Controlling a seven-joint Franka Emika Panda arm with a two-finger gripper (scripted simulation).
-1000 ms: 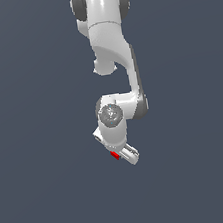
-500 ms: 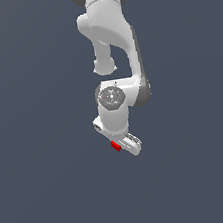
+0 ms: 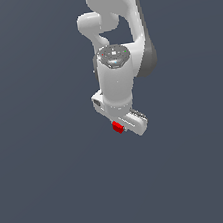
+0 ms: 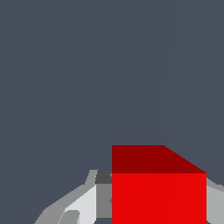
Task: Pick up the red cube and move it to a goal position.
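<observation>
red cube [image 3: 118, 127]: small and bright red, it sits at the low tip of the arm, showing on the exterior view's left edge of the pincer; in the wrist view it fills the near foreground [image 4: 158, 192] with one lit face and one darker face visible

cube against pincer: the cube lies between the fingers rather than off to either side, so no reach toward it is needed; the relation that counts now is cube to goal, and no goal marker shows in either view

long axis: none to speak of, since the faces look equal; in the wrist view its edges run square to the pale finger parts flanking it

pincer [image 3: 127, 124]: closed down to the cube's width and gripping it; pale finger parts [image 4: 81, 203] press in close on both sides of the red block in the wrist view

arm: the single white arm hangs from the top of the exterior view, wrist pointing down, pincer at its lowest point

desk: a plain dark grey-blue surface fills both views, with no shadow or contact line that tells whether the cube is touching it or carried clear of it

step in hand, as a judgement: the grasp looks made and the carry toward the goal is what remains

risk, as a judgement: the cube sits toward one edge of the pincer in the exterior view, so a quick swing could let it slip
</observation>
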